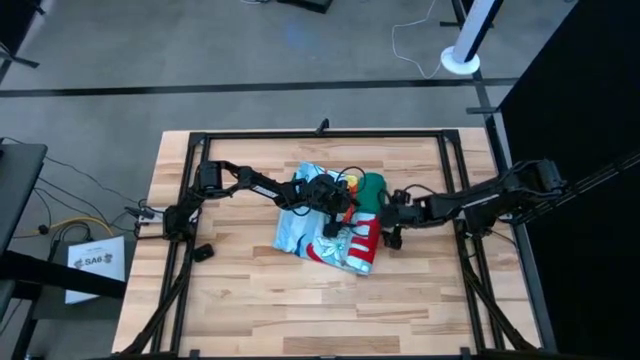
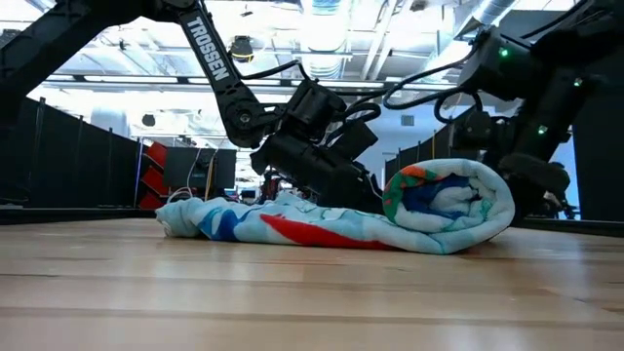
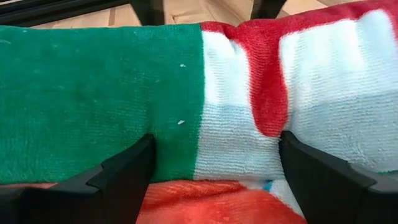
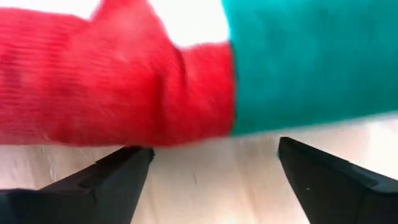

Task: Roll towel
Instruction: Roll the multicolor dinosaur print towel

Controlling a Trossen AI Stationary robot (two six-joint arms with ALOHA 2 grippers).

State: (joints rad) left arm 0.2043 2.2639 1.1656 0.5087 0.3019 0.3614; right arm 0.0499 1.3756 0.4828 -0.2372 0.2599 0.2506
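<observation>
While both arms crowd over the middle of the wooden table [image 1: 240,300], the one towel [image 1: 335,225] lies there partly rolled: a thick roll with a green and red edge sits toward three o'clock of the cloth, and a flat light-blue printed tail spreads toward nine o'clock. From table height the roll's spiral end [image 2: 450,203] faces me, with the flat part trailing away to its left. The left gripper [image 1: 332,205] reaches in from nine o'clock and rests low against the left side of the roll, its fingers [image 3: 118,177] spread apart and pressed against the pile, not clamped on it. The right gripper [image 1: 392,228] comes in from three o'clock and sits low beside the roll, its two fingers [image 4: 112,180] apart over bare wood with the red and green edge just ahead. A black metal frame [image 1: 325,134] rings the table. One white post base [image 1: 460,62] stands on the floor at one o'clock, and a labelled white box [image 1: 95,262] sits at nine o'clock.
</observation>
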